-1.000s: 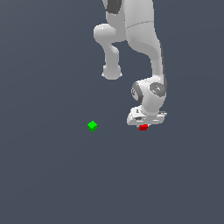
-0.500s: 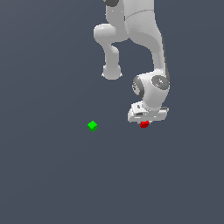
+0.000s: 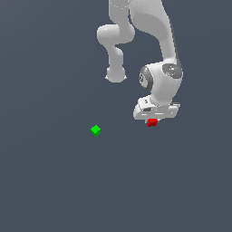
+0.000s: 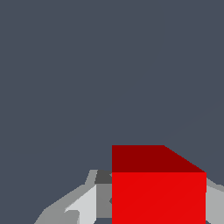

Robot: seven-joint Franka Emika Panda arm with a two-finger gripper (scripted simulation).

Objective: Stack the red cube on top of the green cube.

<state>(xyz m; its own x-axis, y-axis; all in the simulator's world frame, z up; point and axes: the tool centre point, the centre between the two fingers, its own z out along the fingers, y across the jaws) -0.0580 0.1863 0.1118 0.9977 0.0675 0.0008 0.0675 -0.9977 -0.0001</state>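
Pincer [image 3: 152,121] on the white arm points straight down and is clamped on the red cube [image 3: 152,122], apparently so the cube can be carried across for stacking. Red cube sits between the fingers [image 4: 83,205], at their tips. Green cube [image 3: 95,130] lies on the grey table [image 3: 54,181], well apart, toward the exterior view's left.

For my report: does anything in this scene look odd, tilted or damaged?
Nothing stands out. The red cube sits between the fingers of the gripper, undamaged, and the green cube lies apart toward the exterior view's left, seen corner-on.
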